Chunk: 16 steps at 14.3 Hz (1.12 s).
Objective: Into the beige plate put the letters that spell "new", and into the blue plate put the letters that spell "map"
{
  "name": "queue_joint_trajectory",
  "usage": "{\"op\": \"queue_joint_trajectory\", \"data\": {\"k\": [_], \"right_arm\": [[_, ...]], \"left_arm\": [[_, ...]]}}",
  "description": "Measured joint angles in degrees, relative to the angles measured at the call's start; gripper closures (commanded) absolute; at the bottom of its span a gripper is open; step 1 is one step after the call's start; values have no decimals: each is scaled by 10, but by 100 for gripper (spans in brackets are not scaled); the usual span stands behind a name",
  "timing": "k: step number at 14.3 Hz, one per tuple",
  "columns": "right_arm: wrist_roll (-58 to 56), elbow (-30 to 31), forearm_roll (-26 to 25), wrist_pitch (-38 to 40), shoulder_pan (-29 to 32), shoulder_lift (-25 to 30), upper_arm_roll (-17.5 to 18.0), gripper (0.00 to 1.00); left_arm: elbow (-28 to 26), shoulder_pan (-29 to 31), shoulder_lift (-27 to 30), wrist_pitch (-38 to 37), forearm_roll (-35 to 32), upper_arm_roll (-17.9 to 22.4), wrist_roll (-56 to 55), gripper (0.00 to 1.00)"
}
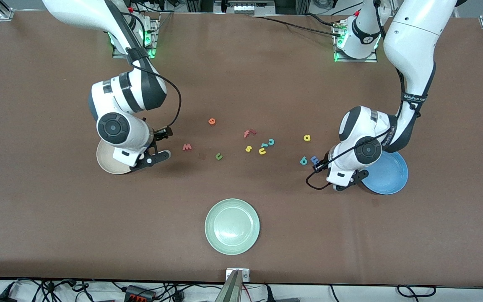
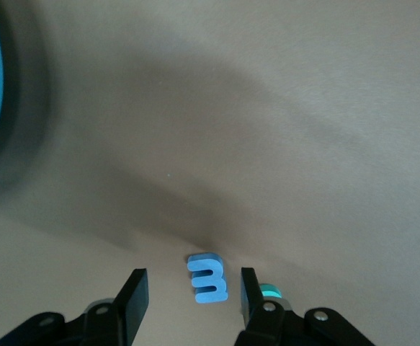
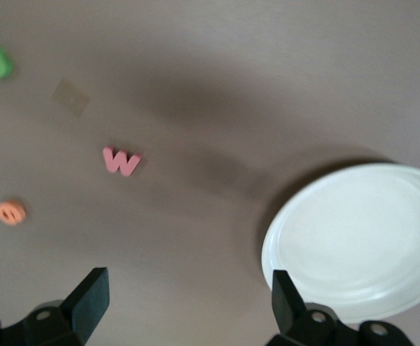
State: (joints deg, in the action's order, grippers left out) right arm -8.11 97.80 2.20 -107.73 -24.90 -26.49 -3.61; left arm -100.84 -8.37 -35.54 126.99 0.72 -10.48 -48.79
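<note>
Blue m [image 2: 208,277] lies flat on the table [image 1: 266,75], between the fingers of the left gripper [image 2: 193,294]; jaws apart, one on each side of the letter, neither visibly touching it. Front frame, right of centre: m [image 1: 315,160] just beside teal p [image 1: 304,160], yellow a [image 1: 307,137] above them, blue plate [image 1: 388,176] at lower right, partly under the left arm.

Right gripper [image 3: 184,299] is over the table beside the beige plate [image 3: 361,241], jaws wide apart, holding nothing. Salmon w [image 1: 187,147], green n [image 1: 219,156] and orange e [image 1: 211,121] lie on the table left of centre.

Mid-frame: red f [image 1: 248,133], yellow s [image 1: 248,148], yellow u [image 1: 262,151], teal c [image 1: 271,142]. Pale green plate [image 1: 232,226] at lower centre.
</note>
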Motion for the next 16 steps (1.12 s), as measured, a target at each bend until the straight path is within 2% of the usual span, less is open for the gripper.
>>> {"op": "queue_joint_trajectory", "data": {"k": [2, 5, 8, 10, 11, 14, 16], "right_arm": [[-107, 0, 0, 0, 0, -2, 0, 0], [-277, 3, 1, -21, 0, -10, 0, 0], [-438, 4, 31, -50, -1, -36, 2, 0], [-531, 4, 50, -63, -2, -51, 3, 0], [-566, 4, 55, -65, -3, -54, 5, 0], [-599, 5, 56, -68, -24, -53, 7, 0], [-601, 6, 56, -84, -35, -53, 7, 0]], "left_arm": [[-23, 0, -5, 43, 0, 0, -11, 48], [-66, 0, -9, 115, 0, 0, -16, 66], [-69, 0, -4, 118, 0, -4, -17, 73], [-70, 0, -4, 118, 0, -11, -18, 83], [-71, 0, -4, 118, 0, -14, -18, 90], [-70, 1, -2, 116, 0, -16, -17, 94], [-54, 7, 7, 81, -1, -14, 7, 94]]}}
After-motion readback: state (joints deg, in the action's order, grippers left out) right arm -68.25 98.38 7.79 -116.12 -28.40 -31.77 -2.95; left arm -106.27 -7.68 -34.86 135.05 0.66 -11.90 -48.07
